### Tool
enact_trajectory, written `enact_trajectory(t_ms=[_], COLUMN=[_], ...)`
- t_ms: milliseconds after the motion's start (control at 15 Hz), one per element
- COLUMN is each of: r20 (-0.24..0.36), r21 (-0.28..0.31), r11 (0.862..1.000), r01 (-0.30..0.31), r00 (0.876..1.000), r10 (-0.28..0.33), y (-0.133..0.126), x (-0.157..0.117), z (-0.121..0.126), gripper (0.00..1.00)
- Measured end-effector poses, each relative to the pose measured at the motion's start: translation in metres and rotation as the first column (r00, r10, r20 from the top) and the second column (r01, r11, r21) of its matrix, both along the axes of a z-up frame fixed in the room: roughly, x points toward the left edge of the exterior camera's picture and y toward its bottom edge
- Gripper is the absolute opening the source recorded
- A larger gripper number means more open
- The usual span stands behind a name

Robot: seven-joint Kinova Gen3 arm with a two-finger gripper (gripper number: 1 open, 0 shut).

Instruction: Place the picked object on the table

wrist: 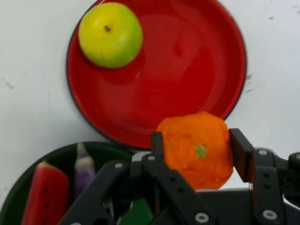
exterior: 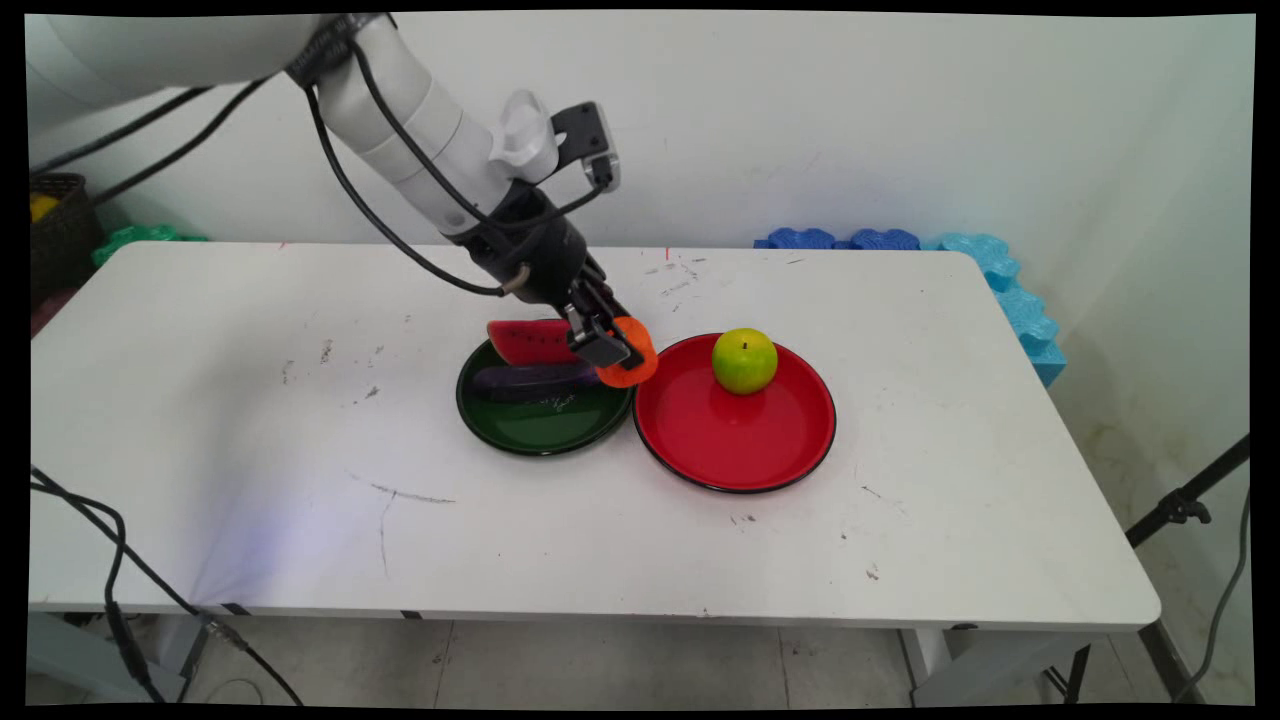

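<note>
My gripper [exterior: 617,352] [wrist: 197,149] is shut on an orange fruit [exterior: 633,366] [wrist: 197,147], held well above two plates. The green plate [exterior: 530,425] [wrist: 28,173] below and to its left holds a watermelon slice [exterior: 530,341] [wrist: 44,197] and a purple eggplant [exterior: 530,379] [wrist: 84,168]. A red plate [exterior: 735,440] [wrist: 187,61] lies to the right with a green apple [exterior: 744,360] [wrist: 110,33] on its far side.
The white table [exterior: 300,450] carries scuff marks. Blue foam pieces [exterior: 1000,280] lie behind its far right corner. A dark basket [exterior: 60,235] stands at the far left, and black cables [exterior: 110,570] hang over the near left edge.
</note>
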State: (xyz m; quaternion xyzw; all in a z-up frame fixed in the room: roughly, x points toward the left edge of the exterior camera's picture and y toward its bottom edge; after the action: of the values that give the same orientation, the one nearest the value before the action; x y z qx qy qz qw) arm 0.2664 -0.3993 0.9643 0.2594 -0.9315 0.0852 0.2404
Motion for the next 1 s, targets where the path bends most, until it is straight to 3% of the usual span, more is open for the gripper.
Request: enact_trajectory(t_ms=[267,467,1000], r20=[-0.02,-0.026,-0.001], r21=[0.012,0.023,0.052], r11=[1.0,1.0,0.999], r01=[0.011,0.019,-0.003], r00=[1.0,0.999,1.0], r10=[-0.011,-0.019,0.003], y=[0.015,0.026,0.044], x=[-0.011,-0.019,-0.024], z=[0.006,-0.002,-0.065], gripper=[0.0,0.0,0.0])
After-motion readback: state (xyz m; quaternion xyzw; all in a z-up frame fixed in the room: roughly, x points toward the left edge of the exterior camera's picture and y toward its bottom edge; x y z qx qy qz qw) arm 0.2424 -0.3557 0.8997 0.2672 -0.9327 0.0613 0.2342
